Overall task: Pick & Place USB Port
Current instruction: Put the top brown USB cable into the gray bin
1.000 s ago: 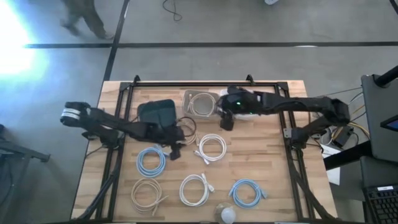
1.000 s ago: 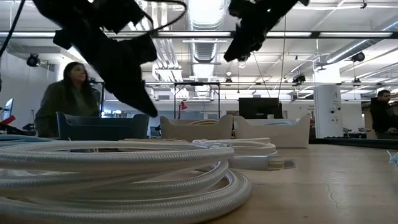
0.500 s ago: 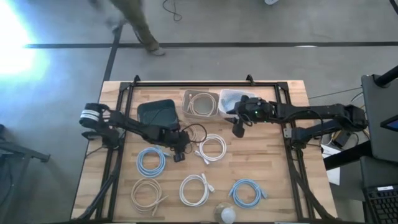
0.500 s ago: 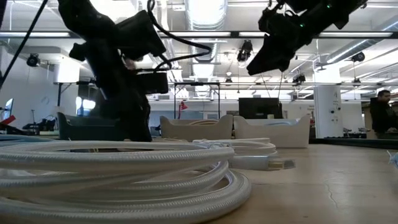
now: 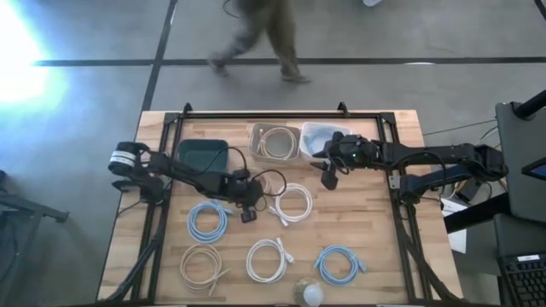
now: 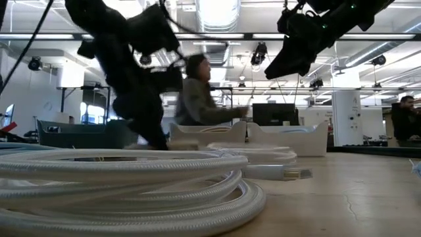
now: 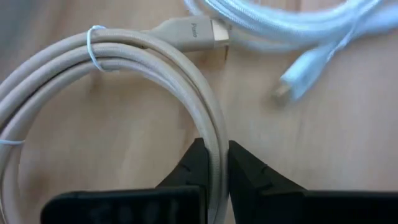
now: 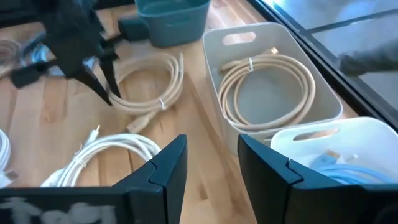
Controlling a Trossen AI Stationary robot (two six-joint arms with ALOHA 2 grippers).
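Observation:
A coiled beige USB cable [image 7: 155, 56] lies flat on the wooden table, between the dark teal bin [image 5: 207, 153] and a white coil [image 5: 292, 203]. My left gripper [image 7: 214, 149] stands over it, pointing down at the table [image 6: 154, 141], shut on the coil's rim. My right gripper [image 8: 208, 149] hangs open and empty above the table, near the white bin [image 5: 320, 136]. The right wrist view shows the beige coil [image 8: 152, 87] with my left gripper [image 8: 106, 93] at its edge. My left gripper pinches a bend of the beige coil's rim [image 7: 216, 134] between its two fingers. The fingers come from above and point down, one inside the loop and one outside it. The coil lies flat on the table.
A beige bin [image 8: 273, 81] holds another beige coil, and the white bin [image 8: 336, 149] holds a blue cable. Blue coils [image 5: 207, 222] [image 5: 339, 264], a beige coil [image 5: 202, 264] and a white coil [image 5: 269, 260] lie nearer the front edge. A person walks behind the table.
My left gripper has come down from above the table to the beige coil and tipped until its fingers point down at a slant. My right gripper has moved toward the table's right edge. The white bin, partly covered by the right arm before, now shows.

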